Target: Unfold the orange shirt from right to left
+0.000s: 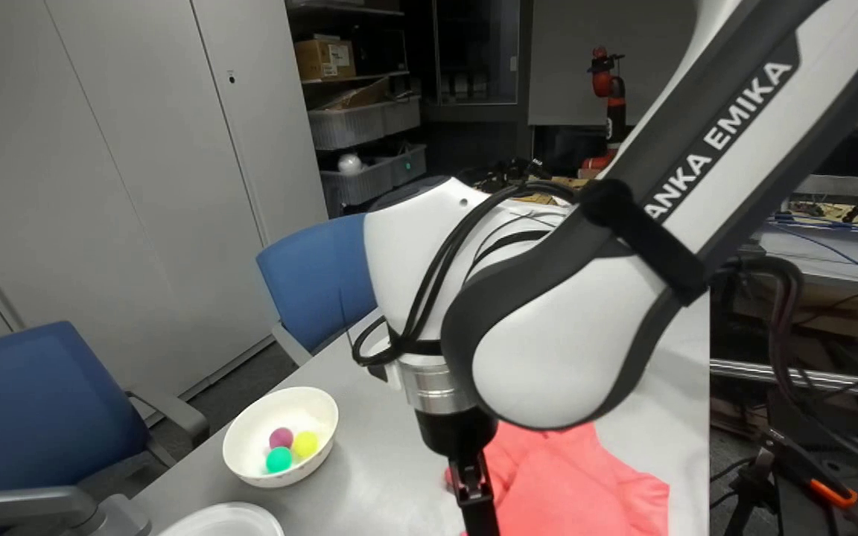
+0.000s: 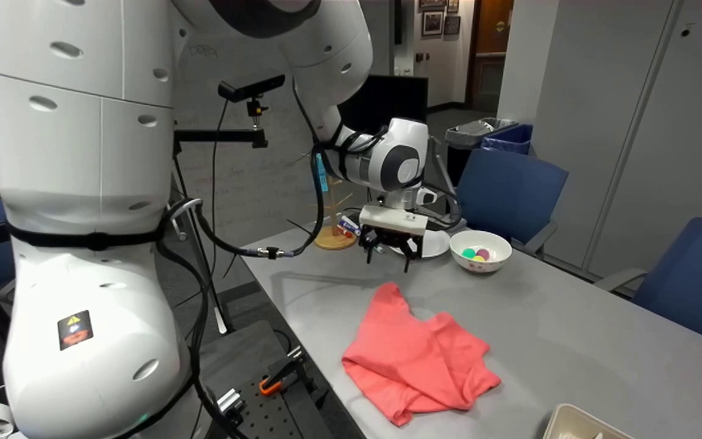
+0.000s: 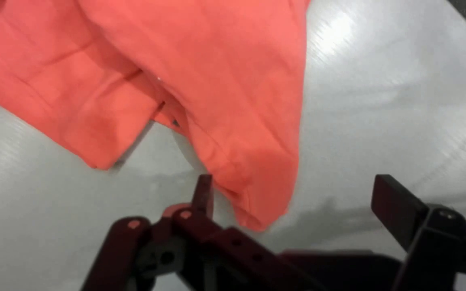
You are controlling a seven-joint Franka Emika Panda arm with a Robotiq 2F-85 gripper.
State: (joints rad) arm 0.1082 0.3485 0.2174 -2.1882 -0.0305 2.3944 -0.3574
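Observation:
The orange shirt lies crumpled and partly folded on the grey table, and shows in both exterior views [image 1: 570, 484] [image 2: 415, 360]. In the wrist view the shirt [image 3: 233, 81] fills the upper left and middle, with one narrow end pointing down between the fingers. My gripper is open and empty, and in an exterior view it hangs above the table just beyond the shirt's narrow far end [image 2: 387, 266]. In the wrist view the gripper [image 3: 293, 180] has its left finger beside the narrow end and its right finger over bare table. In an exterior view the arm hides part of the shirt [image 1: 477, 499].
A white bowl [image 1: 239, 447] [image 2: 496, 261] with three coloured balls stands near the gripper, with a white plate [image 1: 228, 521] [image 2: 436, 245] beside it. A wooden stand [image 2: 334, 239] and markers [image 2: 348, 227] are at the table's far end. A beige tray [image 2: 561, 421] is at the near edge.

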